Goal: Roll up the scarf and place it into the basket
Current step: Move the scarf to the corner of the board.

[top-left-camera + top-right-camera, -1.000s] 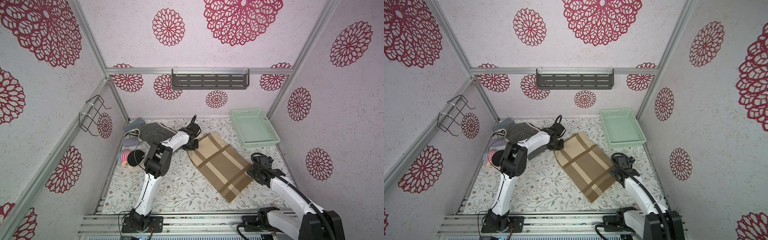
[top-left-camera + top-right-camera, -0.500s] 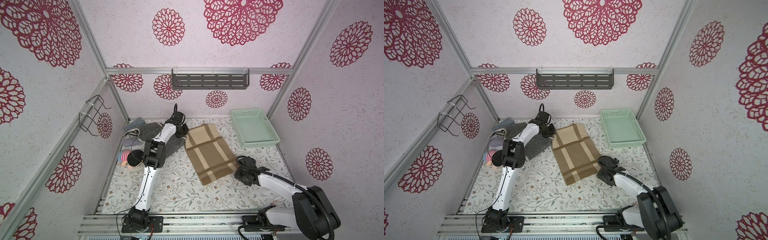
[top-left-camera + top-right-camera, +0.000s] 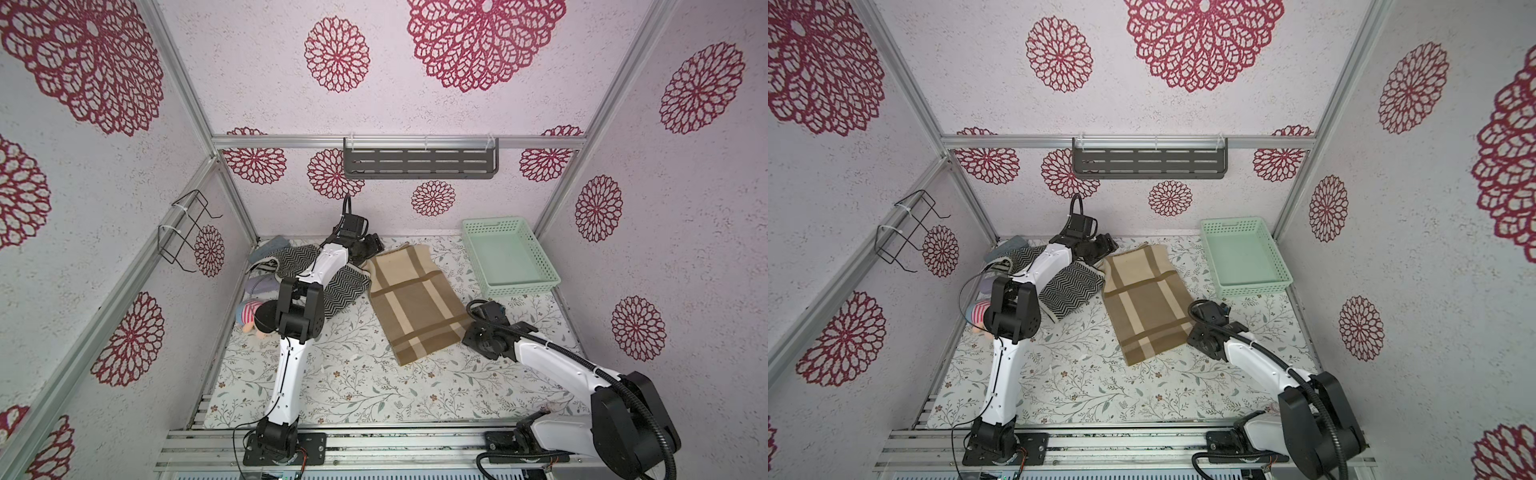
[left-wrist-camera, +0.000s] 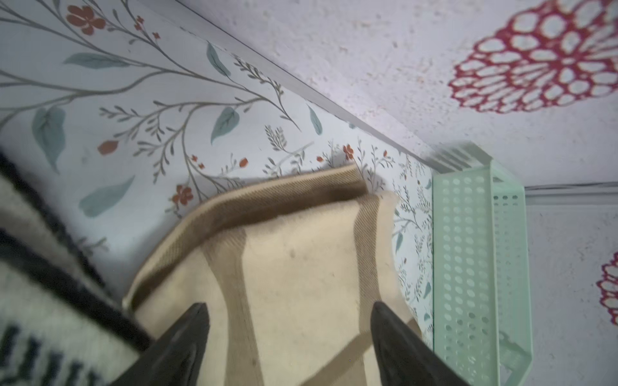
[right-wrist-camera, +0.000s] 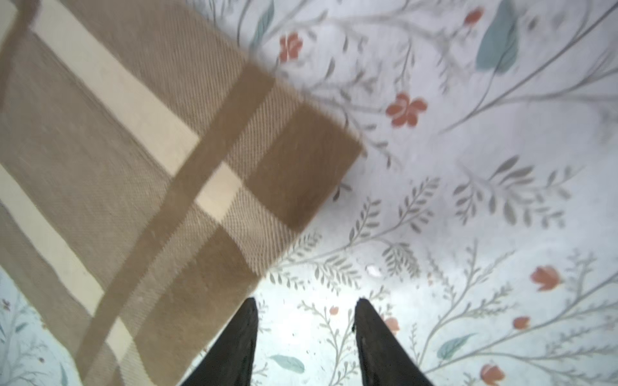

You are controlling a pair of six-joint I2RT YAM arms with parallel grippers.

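Observation:
The scarf [image 3: 415,299] is brown with cream checks and lies folded flat on the floral table in both top views [image 3: 1144,301]. My left gripper [image 4: 288,304] hovers open over the scarf's [image 4: 294,267] far end, with nothing between its fingers; in a top view this left gripper [image 3: 372,245] is near the back wall. My right gripper [image 5: 306,300] is open over bare table, just beside the near right corner of the scarf [image 5: 117,167]. The mint-green basket [image 3: 507,262] stands empty at the back right, also seen as the basket [image 4: 468,267] in the left wrist view.
A black-and-white zigzag cloth [image 3: 332,282] lies under the left arm, with a grey cloth [image 3: 270,245] and a striped doll [image 3: 249,316] at the left wall. A dark grey shelf [image 3: 419,160] hangs on the back wall, a wire rack [image 3: 187,232] on the left wall.
The scarf was pulled toward the back left and turned straighter. The left gripper has opened and let go of its far end. The right gripper has opened wider beside the near corner.

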